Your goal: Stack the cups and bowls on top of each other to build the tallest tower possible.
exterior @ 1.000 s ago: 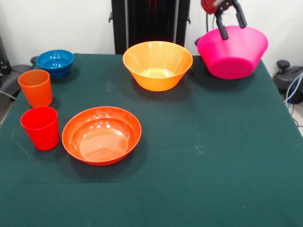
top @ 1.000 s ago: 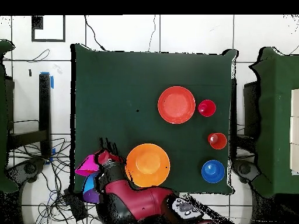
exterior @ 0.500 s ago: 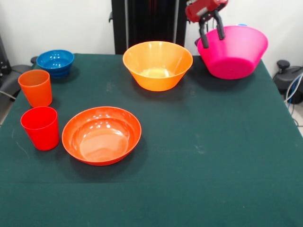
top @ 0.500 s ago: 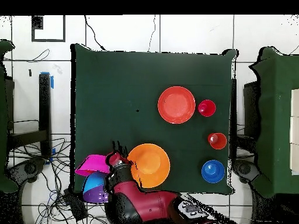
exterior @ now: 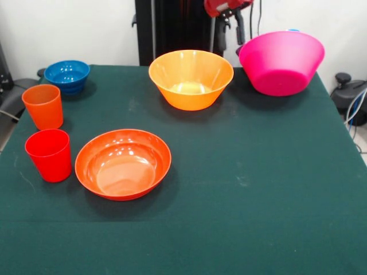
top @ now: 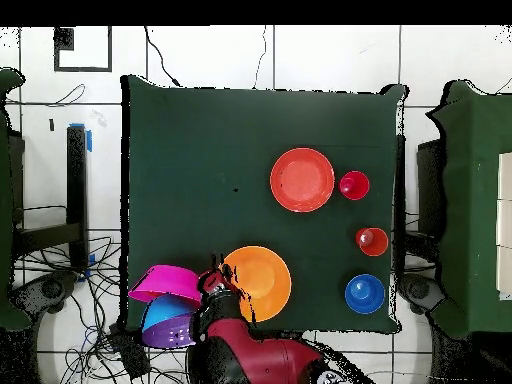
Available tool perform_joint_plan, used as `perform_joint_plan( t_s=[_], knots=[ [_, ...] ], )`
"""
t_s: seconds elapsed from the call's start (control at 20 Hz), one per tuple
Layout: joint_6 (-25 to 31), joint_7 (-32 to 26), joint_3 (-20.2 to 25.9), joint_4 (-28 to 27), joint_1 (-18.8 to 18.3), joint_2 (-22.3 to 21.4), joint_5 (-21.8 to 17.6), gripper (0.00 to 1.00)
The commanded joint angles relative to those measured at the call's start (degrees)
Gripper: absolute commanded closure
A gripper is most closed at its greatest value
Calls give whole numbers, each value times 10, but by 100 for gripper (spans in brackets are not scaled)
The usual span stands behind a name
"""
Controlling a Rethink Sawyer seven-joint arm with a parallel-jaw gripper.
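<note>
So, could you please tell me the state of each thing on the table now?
Large glossy magenta-pink plastic bowl: tipped on its side at the table corner, bowls nested inside.
Yellow-orange plastic bowl: upright, empty.
Shallow red-orange plastic bowl: upright, empty.
Blue plastic bowl: upright.
Orange plastic tumbler: upright.
Red plastic tumbler: upright.
Gripper: raised, holding nothing.

1. A dark green cloth (exterior: 269, 189) covers the whole worktop, reaching every edge.
2. White floor tiles (top: 330, 55) surround it.
3. Loose cables (top: 60, 265) trail past one side edge.
4. A black upright post (exterior: 150, 28) stands behind the far edge.
</note>
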Motion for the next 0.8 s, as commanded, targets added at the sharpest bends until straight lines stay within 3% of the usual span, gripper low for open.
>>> perform_joint_plan(
  t_s=[0.05,0.25,0.55,0.8],
  knots=[
    [123,34,-13,37,23,-44,35,0],
    [114,52,-23,38,39,-33,34,0],
    [116,74,-22,71,53,-56,34,0],
    [66,84,-35,56,68,-7,27,0]
  ],
)
